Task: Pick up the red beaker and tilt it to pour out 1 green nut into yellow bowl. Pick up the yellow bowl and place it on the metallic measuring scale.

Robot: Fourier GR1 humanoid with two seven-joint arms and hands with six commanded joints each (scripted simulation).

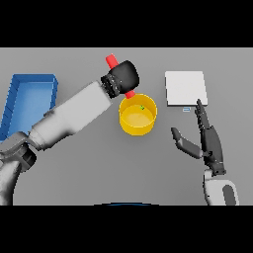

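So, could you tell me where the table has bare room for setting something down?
Bare patches: between the blue tray and yellow bowl below the left arm, and between the bowl and right hand. Crowded: above the bowl, where the left hand tilts the red beaker.

Yellow bowl point(138, 118) smooth plastic-looking; scale point(185, 88) pale matt; table point(89, 168) matt grey.

I have a single head view, looking steeply down at the grey tabletop point(89, 173) from above its near edge and facing away from the body. It sits far enough back to take in the blue tray point(29, 94) at my left and the metallic scale point(185, 88) at my right.
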